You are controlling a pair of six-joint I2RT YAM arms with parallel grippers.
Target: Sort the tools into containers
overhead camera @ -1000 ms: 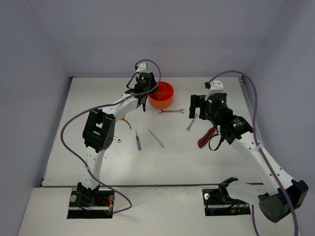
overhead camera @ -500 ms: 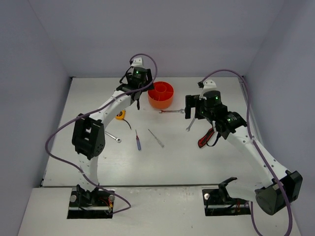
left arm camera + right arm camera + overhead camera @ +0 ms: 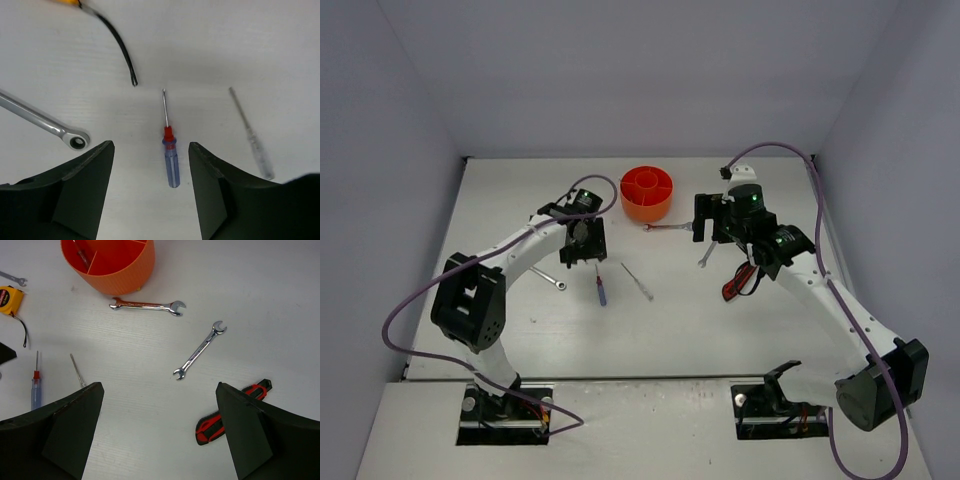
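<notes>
The orange tub (image 3: 647, 193) stands at the back middle and holds a thin screwdriver (image 3: 80, 253). My left gripper (image 3: 585, 250) is open and empty above a blue-handled screwdriver (image 3: 170, 155), which lies between its fingers on the table. A clear-handled screwdriver (image 3: 250, 136) and a silver wrench (image 3: 45, 125) lie to either side. My right gripper (image 3: 712, 222) is open and empty, hovering over two wrenches (image 3: 147, 305) (image 3: 200, 350) and the red-black utility knife (image 3: 232, 412). The yellow tape measure (image 3: 9, 299) lies left of the tub, with a small wrench (image 3: 12, 278) behind it.
The tape measure's black strap (image 3: 120, 47) trails across the table toward the blue screwdriver. White walls close the table on the left, back and right. Purple cables loop over both arms.
</notes>
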